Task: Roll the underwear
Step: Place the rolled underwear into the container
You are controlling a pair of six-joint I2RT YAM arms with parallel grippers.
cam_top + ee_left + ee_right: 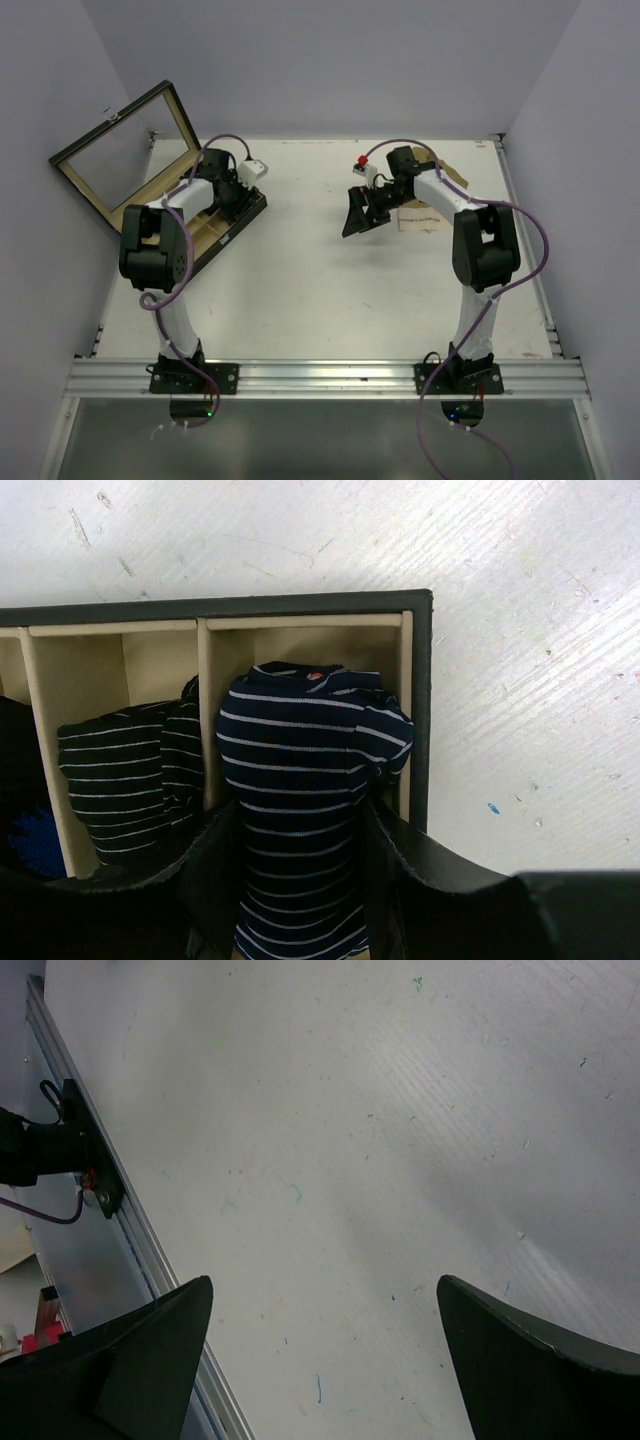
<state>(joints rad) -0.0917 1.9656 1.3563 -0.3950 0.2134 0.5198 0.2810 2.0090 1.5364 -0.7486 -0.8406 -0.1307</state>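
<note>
A rolled navy underwear (300, 770) with white stripes stands in the end compartment of a black box (421, 680) with cream dividers. My left gripper (300, 812) is opening on the roll, with a finger pressed against each side and the cloth pinched narrower between them. In the top view the left gripper (238, 195) reaches down into the box (215, 228), and the arm hides the roll there. My right gripper (358, 215) hangs open over bare table (330, 1110), holding nothing.
A second striped roll (130, 770) fills the neighbouring compartment, with something blue (30, 842) further left. The box lid (125, 145) stands open at the table's back left. A paper sheet (425, 218) lies under the right arm. The aluminium rail (320, 377) runs along the near edge.
</note>
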